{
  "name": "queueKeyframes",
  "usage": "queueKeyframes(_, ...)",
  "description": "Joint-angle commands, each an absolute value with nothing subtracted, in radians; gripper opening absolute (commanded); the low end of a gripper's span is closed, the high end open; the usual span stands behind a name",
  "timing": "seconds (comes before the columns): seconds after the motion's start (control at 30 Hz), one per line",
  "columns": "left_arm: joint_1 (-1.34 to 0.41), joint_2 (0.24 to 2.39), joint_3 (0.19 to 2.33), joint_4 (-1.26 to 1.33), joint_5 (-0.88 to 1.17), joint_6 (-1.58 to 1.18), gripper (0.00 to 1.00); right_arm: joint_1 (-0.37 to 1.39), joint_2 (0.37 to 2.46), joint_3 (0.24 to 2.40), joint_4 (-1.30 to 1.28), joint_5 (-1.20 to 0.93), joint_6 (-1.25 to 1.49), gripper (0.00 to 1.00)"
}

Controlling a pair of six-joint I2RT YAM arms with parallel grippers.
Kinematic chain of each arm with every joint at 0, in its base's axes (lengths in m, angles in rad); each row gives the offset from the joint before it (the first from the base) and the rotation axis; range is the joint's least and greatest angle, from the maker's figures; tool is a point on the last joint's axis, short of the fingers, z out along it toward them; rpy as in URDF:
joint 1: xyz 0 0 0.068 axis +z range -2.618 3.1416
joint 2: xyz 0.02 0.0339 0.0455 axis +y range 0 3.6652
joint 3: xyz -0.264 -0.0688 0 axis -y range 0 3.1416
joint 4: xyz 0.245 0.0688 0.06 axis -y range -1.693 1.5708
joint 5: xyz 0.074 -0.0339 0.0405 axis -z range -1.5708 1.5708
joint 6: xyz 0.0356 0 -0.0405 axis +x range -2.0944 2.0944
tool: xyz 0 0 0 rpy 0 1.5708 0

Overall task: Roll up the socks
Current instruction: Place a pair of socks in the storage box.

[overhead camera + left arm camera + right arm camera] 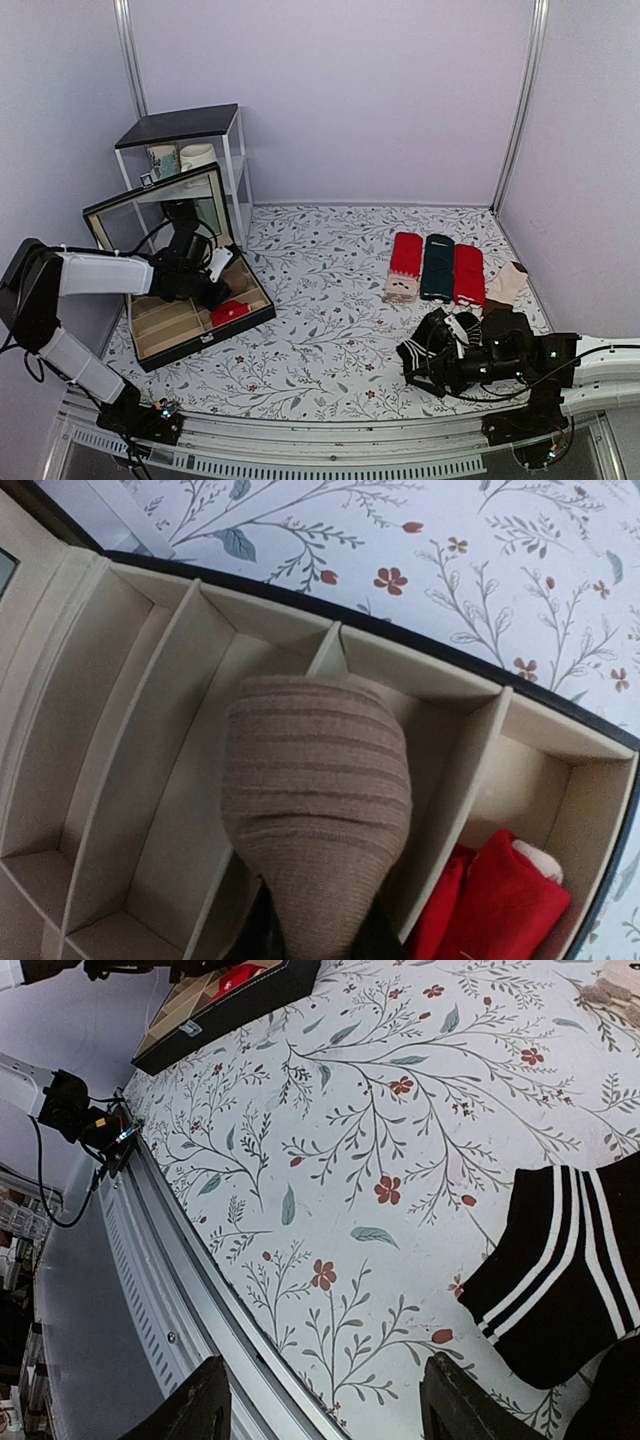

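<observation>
My left gripper (312, 942) clamps the brown sock roll (315, 800) over the box (470, 695) at the worktop's left edge. I aim to lower it squarely into one compartment, clear of the dividers (455, 780), beside the red bundle (500, 900). My right gripper (330, 1405) gapes, empty.

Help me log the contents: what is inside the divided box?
In the box, a red sock bundle fills an end compartment. A brown sock roll hangs over the middle compartments, hiding what lies beneath. The other compartments in view look empty.
</observation>
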State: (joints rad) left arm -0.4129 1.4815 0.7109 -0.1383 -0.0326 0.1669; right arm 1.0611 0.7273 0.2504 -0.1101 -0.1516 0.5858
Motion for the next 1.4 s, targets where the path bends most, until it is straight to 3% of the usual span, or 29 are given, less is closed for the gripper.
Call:
queueKeyframes(0.0,-0.405,1.544,0.753,-0.292,-0.058,0.116,0.00,1.053,0.735,0.238,-0.083,-0.164,0.577,0.66)
queueKeyframes(0.67,-0.406,1.733,0.873,-0.487,-0.097,0.184,0.00,1.051,0.709,0.218,-0.090,-0.158,0.602,0.66)
queueKeyframes(0.9,-0.408,1.802,0.929,-0.406,-0.006,0.184,0.00,1.049,0.714,0.223,-0.098,-0.149,0.599,0.66)
queueKeyframes(1.23,-0.433,1.989,1.169,-0.386,0.044,0.179,0.00,1.042,0.710,0.228,-0.122,-0.136,0.609,0.66)
queueKeyframes(1.37,-0.433,1.908,1.118,-0.355,0.035,0.148,0.00,1.042,0.702,0.226,-0.127,-0.134,0.618,0.66)
